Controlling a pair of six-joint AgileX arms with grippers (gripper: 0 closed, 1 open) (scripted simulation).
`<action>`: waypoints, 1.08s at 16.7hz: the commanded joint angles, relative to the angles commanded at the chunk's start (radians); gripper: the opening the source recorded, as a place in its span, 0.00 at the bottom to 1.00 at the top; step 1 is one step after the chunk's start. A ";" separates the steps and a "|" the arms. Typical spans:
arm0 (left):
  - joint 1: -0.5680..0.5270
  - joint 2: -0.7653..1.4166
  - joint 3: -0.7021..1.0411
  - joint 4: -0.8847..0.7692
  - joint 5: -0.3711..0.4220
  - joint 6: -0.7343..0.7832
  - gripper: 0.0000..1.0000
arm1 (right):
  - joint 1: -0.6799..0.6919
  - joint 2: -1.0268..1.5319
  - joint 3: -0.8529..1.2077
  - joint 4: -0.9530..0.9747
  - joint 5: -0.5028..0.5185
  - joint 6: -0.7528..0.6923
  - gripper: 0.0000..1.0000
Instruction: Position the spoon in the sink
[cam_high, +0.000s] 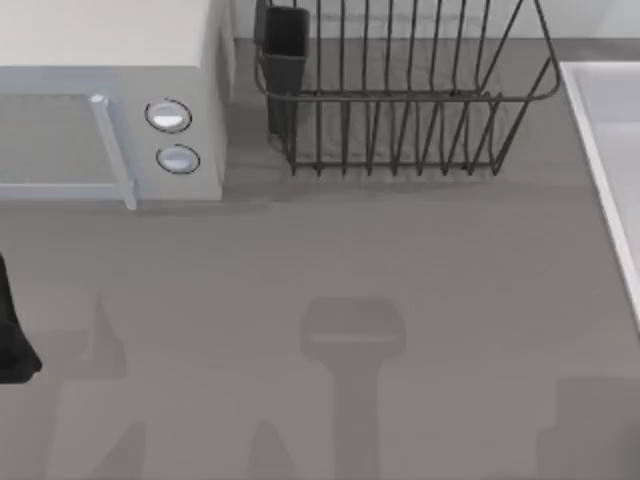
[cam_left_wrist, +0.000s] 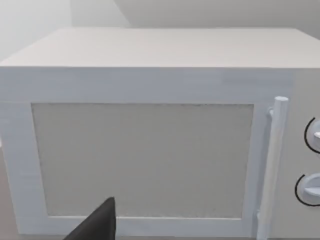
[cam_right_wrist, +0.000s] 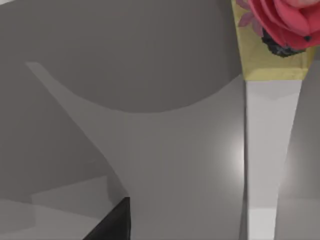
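- Plain grey counter: white box microwave back left, black wire dish rack back centre.
- Light grey-white rectangular sink: right edge.
- Red-pink flower: seen close in the right wrist view.
- Left tool: left edge; spread cannot be told.

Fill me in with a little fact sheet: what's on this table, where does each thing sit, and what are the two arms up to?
microwave: white, two round knobs, top view's upper left, door closed
dish rack: black wire, top centre, dark cup holder at its left end
sink: pale rim at the right edge
spoon: none identifiable; a red-pink flower-like item appears in the right wrist view
left gripper: dark, at the left edge, facing the microwave
right gripper: one dark finger visible
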 joint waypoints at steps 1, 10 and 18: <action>0.000 0.000 0.000 0.000 0.000 0.000 1.00 | 0.000 0.000 0.000 0.000 0.000 0.000 0.40; 0.000 0.000 0.000 0.000 0.000 0.000 1.00 | 0.000 0.000 0.000 0.000 0.000 0.000 0.00; 0.000 0.000 0.000 0.000 0.000 0.000 1.00 | 0.001 -0.084 0.077 -0.155 0.016 0.040 0.00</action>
